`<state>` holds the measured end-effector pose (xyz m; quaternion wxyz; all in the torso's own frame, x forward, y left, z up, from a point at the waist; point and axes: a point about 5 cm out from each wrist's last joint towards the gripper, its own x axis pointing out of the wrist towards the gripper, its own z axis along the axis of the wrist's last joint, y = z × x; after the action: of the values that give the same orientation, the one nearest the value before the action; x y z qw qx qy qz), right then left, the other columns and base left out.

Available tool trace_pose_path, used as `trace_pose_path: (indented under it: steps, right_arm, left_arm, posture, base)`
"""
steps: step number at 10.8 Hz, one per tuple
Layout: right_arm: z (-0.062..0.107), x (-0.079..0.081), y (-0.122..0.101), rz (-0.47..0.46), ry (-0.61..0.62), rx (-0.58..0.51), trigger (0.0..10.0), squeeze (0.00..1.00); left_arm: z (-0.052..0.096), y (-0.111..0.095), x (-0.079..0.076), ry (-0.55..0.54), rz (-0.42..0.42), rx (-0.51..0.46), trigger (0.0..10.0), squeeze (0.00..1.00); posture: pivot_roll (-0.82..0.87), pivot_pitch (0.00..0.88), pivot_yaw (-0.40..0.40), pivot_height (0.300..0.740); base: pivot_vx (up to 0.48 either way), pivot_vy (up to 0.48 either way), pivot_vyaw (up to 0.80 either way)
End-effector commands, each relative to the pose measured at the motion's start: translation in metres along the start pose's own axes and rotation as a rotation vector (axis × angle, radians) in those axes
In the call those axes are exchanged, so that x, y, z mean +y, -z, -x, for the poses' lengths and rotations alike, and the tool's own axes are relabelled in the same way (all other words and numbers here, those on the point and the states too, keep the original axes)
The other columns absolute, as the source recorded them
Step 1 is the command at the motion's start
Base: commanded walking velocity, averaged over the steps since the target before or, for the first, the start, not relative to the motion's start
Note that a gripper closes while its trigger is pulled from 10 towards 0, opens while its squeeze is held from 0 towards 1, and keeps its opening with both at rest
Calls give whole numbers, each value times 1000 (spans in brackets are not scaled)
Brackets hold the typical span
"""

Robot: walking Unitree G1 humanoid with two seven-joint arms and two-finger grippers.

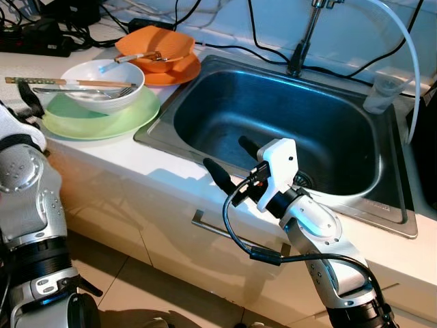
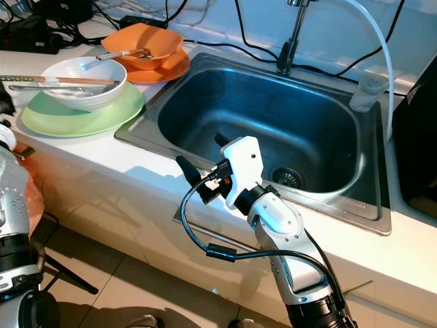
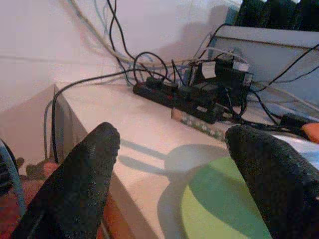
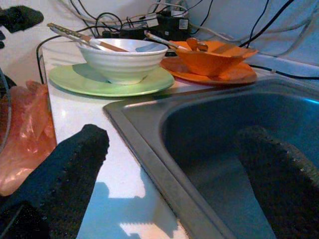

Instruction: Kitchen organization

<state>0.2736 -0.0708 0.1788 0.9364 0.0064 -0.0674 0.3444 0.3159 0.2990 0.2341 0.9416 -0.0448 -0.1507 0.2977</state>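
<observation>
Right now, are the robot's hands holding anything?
Left gripper: open, holding nothing, near the green plate.
Right gripper: open, holding nothing, over the sink edge.

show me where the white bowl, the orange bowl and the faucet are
white bowl [image 1: 102, 92]: left eye view, on its outer front wall.
orange bowl [image 1: 174, 46]: left eye view, on its inner right side.
faucet [image 1: 305, 37]: left eye view, on the upright metal stem behind the sink.
</observation>
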Motion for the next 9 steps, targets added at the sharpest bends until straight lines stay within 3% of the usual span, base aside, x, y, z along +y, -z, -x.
trace_pose_path:
  steps: [1,5,9]
  right_arm:
    - [0,1,-2,20,0,-2,10000,0]
    - [1,1,-2,23,-3,-5,10000,0]
    - [2,1,-2,23,0,-4,10000,0]
  left_arm:
    - [-4,-2,-1,1,29,-10,10000,1000]
    - [-13,4,-16,130,79,26,10000,1000]
    - [-18,13,-20,137,121,55,10000,1000]
  posture:
    - [10,94,-54,740]
    - [7,90,-53,740]
    - [-3,95,-50,740]
  base:
    - [0,0,0]
    - [0,0,0]
    - [0,0,0]
